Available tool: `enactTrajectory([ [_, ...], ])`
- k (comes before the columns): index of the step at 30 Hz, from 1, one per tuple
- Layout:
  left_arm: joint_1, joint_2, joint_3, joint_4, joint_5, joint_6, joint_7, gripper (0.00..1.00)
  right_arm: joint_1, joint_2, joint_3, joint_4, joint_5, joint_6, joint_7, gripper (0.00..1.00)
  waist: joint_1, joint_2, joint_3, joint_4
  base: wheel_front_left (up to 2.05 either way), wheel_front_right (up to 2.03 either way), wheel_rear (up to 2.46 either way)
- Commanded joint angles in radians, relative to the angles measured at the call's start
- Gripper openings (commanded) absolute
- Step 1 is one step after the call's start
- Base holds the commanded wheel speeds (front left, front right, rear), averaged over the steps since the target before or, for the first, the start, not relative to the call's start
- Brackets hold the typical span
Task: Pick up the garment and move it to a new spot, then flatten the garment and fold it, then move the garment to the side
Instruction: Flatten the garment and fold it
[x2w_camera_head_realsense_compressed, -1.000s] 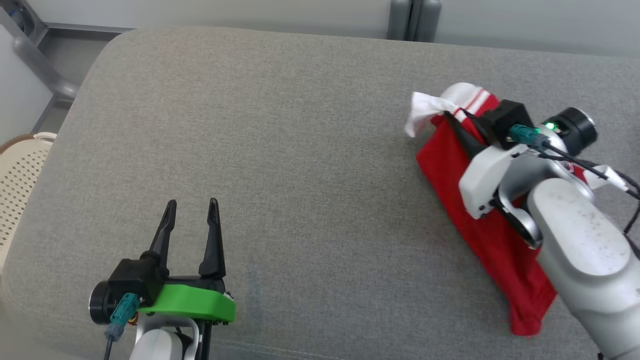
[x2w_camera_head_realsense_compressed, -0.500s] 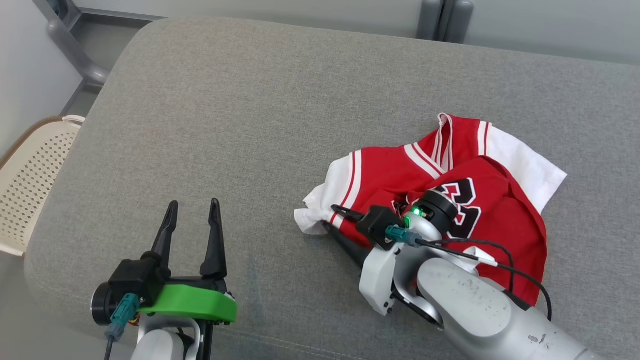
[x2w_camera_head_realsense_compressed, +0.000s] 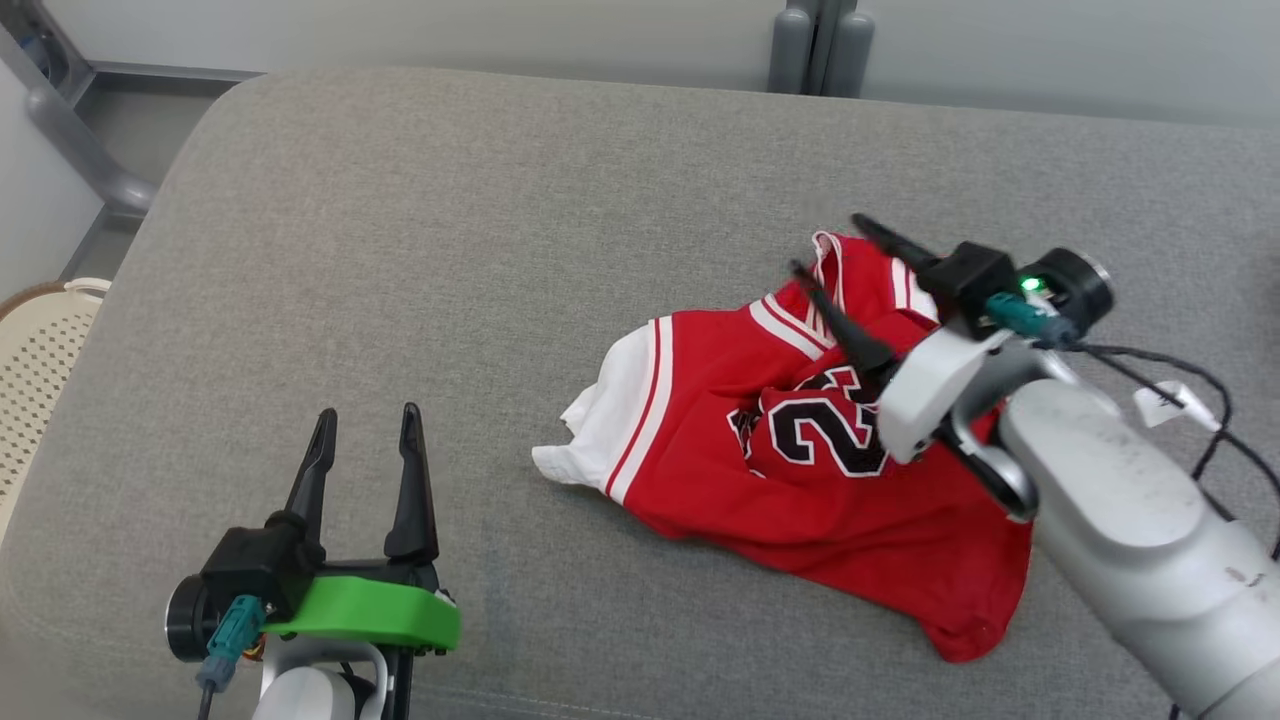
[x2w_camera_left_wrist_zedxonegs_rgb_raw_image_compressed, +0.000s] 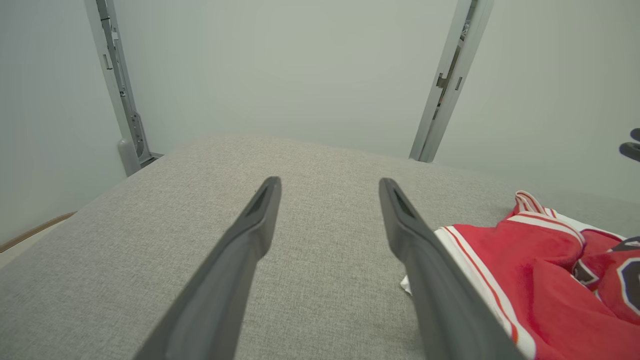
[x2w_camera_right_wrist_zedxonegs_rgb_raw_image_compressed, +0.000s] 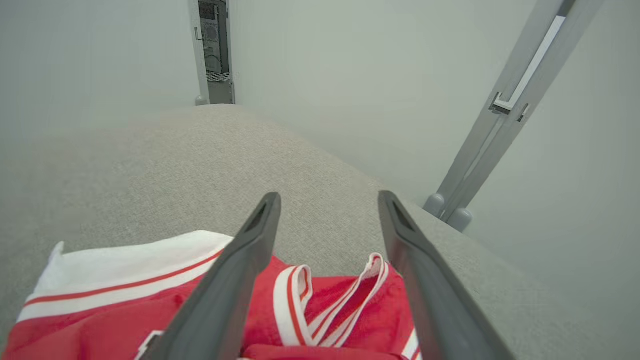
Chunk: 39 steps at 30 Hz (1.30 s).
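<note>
The garment (x2w_camera_head_realsense_compressed: 760, 450) is a red jersey with white sleeves and black numbers, lying crumpled on the grey cushion (x2w_camera_head_realsense_compressed: 480, 250) right of centre. My right gripper (x2w_camera_head_realsense_compressed: 830, 250) hovers over its collar end, open, with nothing between its fingers. In the right wrist view the collar (x2w_camera_right_wrist_zedxonegs_rgb_raw_image_compressed: 325, 300) lies below the spread fingers (x2w_camera_right_wrist_zedxonegs_rgb_raw_image_compressed: 240, 265). My left gripper (x2w_camera_head_realsense_compressed: 365, 425) stands open near the front left, well apart from the jersey. The left wrist view catches the jersey's sleeve edge (x2w_camera_left_wrist_zedxonegs_rgb_raw_image_compressed: 500, 260) to the right of that gripper's fingers (x2w_camera_left_wrist_zedxonegs_rgb_raw_image_compressed: 250, 235).
A cream perforated basket (x2w_camera_head_realsense_compressed: 40, 350) stands off the cushion's left edge. Grey metal posts (x2w_camera_head_realsense_compressed: 820, 45) rise behind the far edge, and another frame leg (x2w_camera_head_realsense_compressed: 70, 120) at the back left. A black cable (x2w_camera_head_realsense_compressed: 1180, 370) trails from my right wrist.
My right gripper has opened and let go of the jersey, which now lies spread on the cushion instead of hanging bunched from the fingers. The head view also shifted. My left gripper kept still.
</note>
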Motion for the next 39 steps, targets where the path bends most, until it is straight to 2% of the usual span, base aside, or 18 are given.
enactTrajectory([
  [1,0.006,0.002,0.001,-0.002,0.013,-0.003,0.0,1.0,-0.008,-0.024,-0.031,0.006,-0.011,-0.002,0.007,1.0,0.0,-0.0001,-0.001,-0.008,0.0,0.0,0.0],
  [5,-0.005,0.002,-0.007,-0.007,0.01,-0.004,0.0,1.0,0.001,-0.088,-0.121,0.048,-0.022,-0.002,0.036,1.0,0.0,-0.0001,0.014,-0.005,0.0,0.0,0.0],
  [10,-0.022,0.002,-0.018,-0.012,0.003,-0.001,0.0,1.0,0.02,-0.129,-0.196,0.132,-0.032,-0.002,0.064,1.0,0.0,-0.0001,0.043,0.01,0.0,0.0,0.0],
  [18,-0.045,0.002,-0.044,-0.012,-0.013,0.004,0.0,1.0,0.024,-0.148,-0.228,0.314,-0.038,-0.002,0.099,1.0,0.0,-0.0001,0.087,0.045,0.0,0.0,0.0],
  [23,-0.059,0.002,-0.067,-0.013,-0.028,0.015,0.0,1.0,0.004,-0.134,-0.22,0.439,-0.013,-0.002,0.129,1.0,0.0,-0.0001,0.11,0.075,0.0,0.0,0.0],
  [25,-0.059,0.002,-0.071,-0.013,-0.032,0.019,0.0,1.0,0.001,-0.124,-0.211,0.467,0.001,-0.002,0.14,0.49,0.0,-0.0001,0.11,0.08,0.0,0.0,0.0],
  [26,-0.059,0.002,-0.072,-0.012,-0.032,0.021,0.0,1.0,-0.003,-0.122,-0.206,0.476,0.007,-0.002,0.138,0.0,0.0,-0.0001,0.109,0.083,0.0,0.0,0.0],
  [34,-0.059,0.002,-0.079,-0.004,-0.036,0.023,0.0,1.0,-0.145,-0.143,-0.174,0.472,-0.003,-0.002,0.082,0.0,0.0,-0.0001,0.091,0.103,0.0,0.0,0.0],
  [39,-0.069,0.002,-0.096,-0.003,-0.047,0.023,0.0,1.0,-0.3,-0.13,-0.203,0.502,-0.045,-0.002,0.032,0.0,0.0,-0.0001,0.092,0.13,0.0,0.0,0.0],
])
